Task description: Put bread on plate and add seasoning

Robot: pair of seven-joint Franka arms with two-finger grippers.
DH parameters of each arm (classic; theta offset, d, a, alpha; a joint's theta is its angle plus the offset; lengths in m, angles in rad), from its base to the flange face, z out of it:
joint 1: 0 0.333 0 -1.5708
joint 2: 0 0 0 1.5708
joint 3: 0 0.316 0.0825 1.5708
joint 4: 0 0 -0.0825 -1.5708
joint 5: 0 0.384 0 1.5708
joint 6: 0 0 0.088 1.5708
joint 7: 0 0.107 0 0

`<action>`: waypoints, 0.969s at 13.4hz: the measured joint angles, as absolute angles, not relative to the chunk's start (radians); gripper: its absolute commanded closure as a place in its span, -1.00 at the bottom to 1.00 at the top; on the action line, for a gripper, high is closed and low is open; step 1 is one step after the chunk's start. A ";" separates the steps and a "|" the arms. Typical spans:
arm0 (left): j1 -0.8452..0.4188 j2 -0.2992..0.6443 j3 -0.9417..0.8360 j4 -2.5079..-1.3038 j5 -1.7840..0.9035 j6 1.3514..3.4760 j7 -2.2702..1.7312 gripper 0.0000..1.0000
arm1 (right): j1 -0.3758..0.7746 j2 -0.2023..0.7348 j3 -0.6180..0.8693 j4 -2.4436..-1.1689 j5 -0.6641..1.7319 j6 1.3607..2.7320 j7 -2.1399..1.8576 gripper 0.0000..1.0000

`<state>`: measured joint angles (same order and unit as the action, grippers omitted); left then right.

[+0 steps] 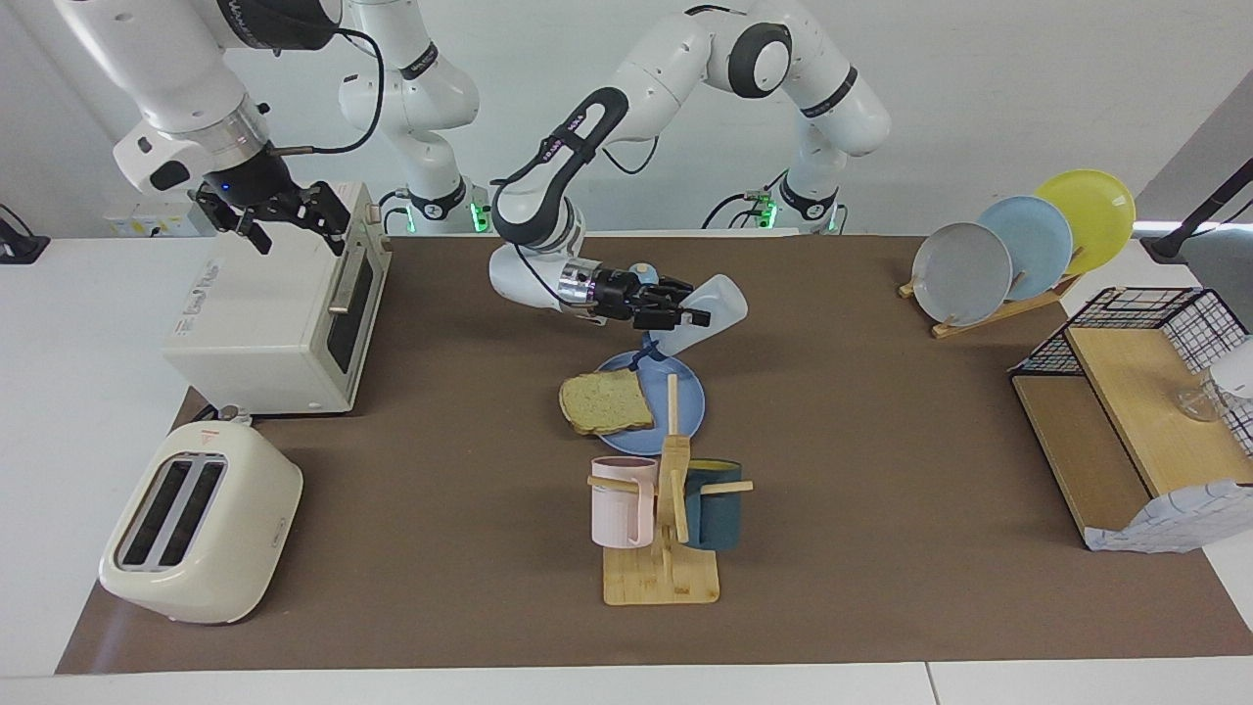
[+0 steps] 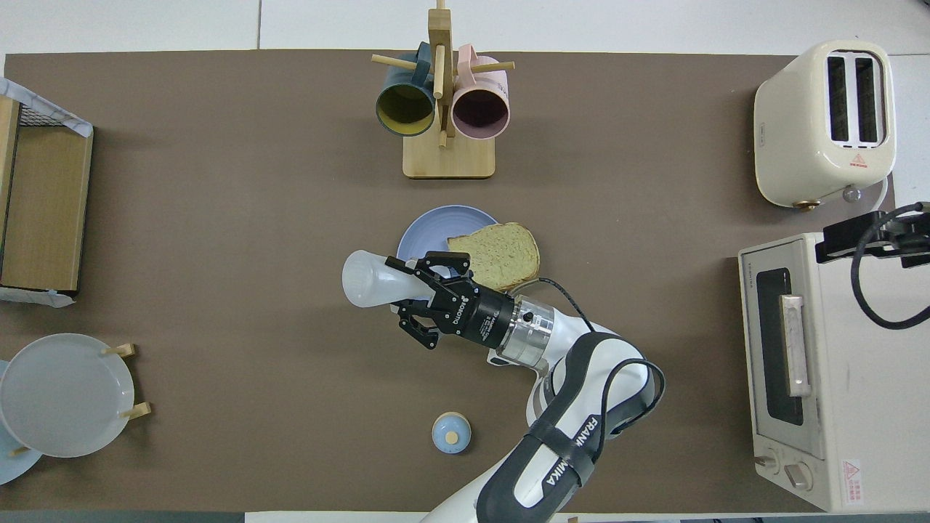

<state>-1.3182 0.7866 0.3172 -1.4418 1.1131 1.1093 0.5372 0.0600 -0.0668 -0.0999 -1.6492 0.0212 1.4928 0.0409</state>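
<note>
Bread: squarish tan slice of toast with a darker brown crust (image 1: 607, 402), flat on the plate, overhanging the rim toward the right arm's end of the desk.
Plate: round flat periwinkle-blue plate (image 1: 685, 411), mid-desk on the brown mat, nearer to the robots than the wooden mug rack (image 1: 666, 548) carrying a pink mug (image 1: 621, 500) and a teal mug (image 1: 715, 504).
Seasoning: small translucent white plastic squeeze bottle (image 1: 707, 313), tipped over, dark cap end (image 1: 647, 358) pointing down over the plate's robot-side edge.
Left gripper (image 1: 685, 311): fingers clamped shut around the bottle's body, bottle base sticking out past the fingertips toward the left arm's end of the desk.
Right gripper (image 1: 284, 211): waiting above the cream toaster oven (image 1: 274, 313), fingers spread wide, holding nothing.
Facing view only: bottle's downward tilt, cap clear of plate and bread.
Overhead view only: small round blue lid-like piece with a tan knob (image 2: 451, 433) on the mat, nearer to the robots than the plate; gripper covering the cap.
</note>
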 measured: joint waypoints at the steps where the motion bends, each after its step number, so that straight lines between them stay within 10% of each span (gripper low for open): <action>1: -1.312 0.787 0.321 -1.442 1.113 1.110 0.538 1.00 | 0.060 -0.067 -0.100 -1.649 0.021 1.493 0.041 -1.00; 13: -1.188 0.787 0.322 -1.444 1.081 1.165 0.538 1.00 | 0.060 -0.067 -0.100 -1.649 0.021 1.493 0.041 -1.00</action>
<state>-1.1883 0.7866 0.3217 -1.4440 1.0811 1.1653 0.5382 0.0600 -0.0668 -0.0999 -1.6492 0.0212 1.4928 0.0409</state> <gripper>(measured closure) 0.542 0.000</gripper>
